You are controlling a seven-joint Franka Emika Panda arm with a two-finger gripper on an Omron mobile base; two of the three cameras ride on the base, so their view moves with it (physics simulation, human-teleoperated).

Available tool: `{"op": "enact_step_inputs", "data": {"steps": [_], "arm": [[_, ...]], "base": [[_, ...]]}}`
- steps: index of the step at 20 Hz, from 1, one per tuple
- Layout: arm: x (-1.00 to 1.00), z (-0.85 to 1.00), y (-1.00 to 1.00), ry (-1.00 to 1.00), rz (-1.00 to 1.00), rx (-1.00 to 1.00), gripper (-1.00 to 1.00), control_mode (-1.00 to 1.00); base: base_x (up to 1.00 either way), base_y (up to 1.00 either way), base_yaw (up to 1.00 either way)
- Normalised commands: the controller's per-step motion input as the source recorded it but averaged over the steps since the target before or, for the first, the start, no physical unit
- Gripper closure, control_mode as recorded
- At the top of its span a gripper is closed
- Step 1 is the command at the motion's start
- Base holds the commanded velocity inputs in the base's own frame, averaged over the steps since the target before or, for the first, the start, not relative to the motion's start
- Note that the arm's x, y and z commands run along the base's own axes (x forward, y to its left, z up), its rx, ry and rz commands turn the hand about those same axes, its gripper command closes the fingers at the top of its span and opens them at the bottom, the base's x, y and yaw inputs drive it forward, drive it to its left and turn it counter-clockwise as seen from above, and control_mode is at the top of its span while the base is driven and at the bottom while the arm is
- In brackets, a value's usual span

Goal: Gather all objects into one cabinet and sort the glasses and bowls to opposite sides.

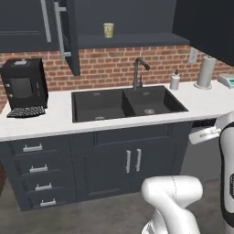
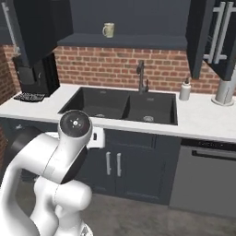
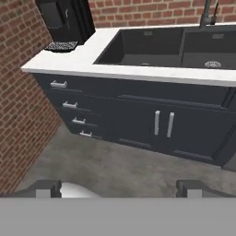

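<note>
The pincer (image 3: pixel 120 189) is wide apart and holds nothing. It hangs low in front of the dark sink (image 3: pixel 184 46), looking at the lower doors and the floor. The cream cup (image 1: pixel 108 30) stands far above the pincer, on the shelf of the open cabinet (image 1: pixel 132 40). The robot seems to be between pieces, looking for the next one. Next, it likely needs to drive forward, closer to the counter and the cup, then reach for it.
</note>
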Motion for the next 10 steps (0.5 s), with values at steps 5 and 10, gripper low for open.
{"op": "enact_step_inputs", "data": {"steps": [5,10], "arm": [[0.00,0.00,0.00,0.00,0.00,0.00,-1.00,1.00],[0.00,0.00,0.00,0.00,0.00,0.00,-1.00,1.00]], "base": [[1.00,0.19,0.00],[0.93,0.17,0.00]]}}
